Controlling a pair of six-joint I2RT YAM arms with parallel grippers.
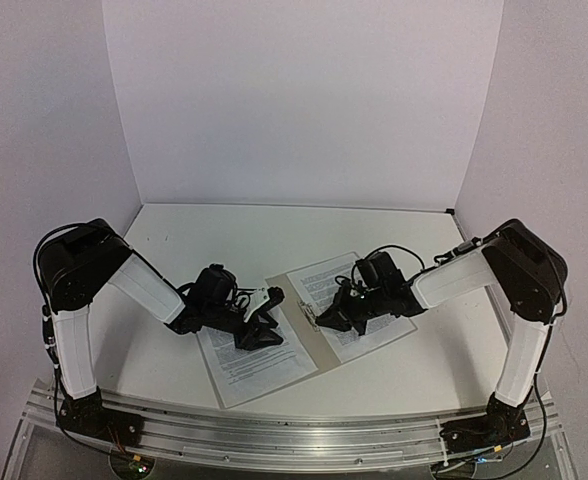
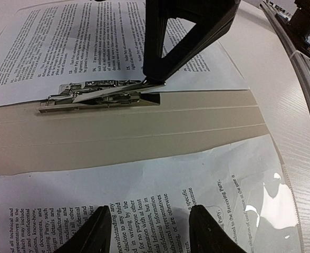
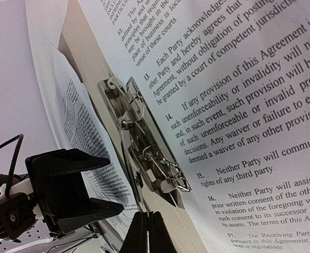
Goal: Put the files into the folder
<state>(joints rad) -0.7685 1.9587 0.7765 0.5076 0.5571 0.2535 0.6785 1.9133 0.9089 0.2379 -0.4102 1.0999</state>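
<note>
- The left gripper point(image 2: 148, 211), black with two wedge-shaped fingers, stands about half open. It is low over the near sheet point(image 1: 249, 365), a thin white paper printed with blocks of small black text. Nothing shows between its fingers, and I cannot tell whether the tips press on the paper.
- The near sheet lies flat on the folder point(image 2: 144, 132), an opened rectangle of matt beige cardboard. The folder rests on the white wood-grain table point(image 1: 224, 235) between the two arms. The sheet's inner edge overlaps the creased spine band.
- The spine's long axis runs diagonally, from the near right towards the far left. It lies crosswise just ahead of the left fingers.
- On the far side of that band sits the clip point(image 2: 99, 94), a small shiny metal lever fastener lying lengthwise along the spine.
- The right gripper point(image 3: 147, 221), also black, has its fingers closed on the clip's thin metal lever. It holds the raised end of the clip's lever, so the right arm is the nearer one to the fastener.
- Beyond the clip lies the far sheet point(image 1: 344, 285), the same white printed paper. Its edge reaches the clip, but whether it is tucked under I cannot tell.
- The next move likely depends on the lever staying lifted while the near sheet slides straight across the spine band.
</note>
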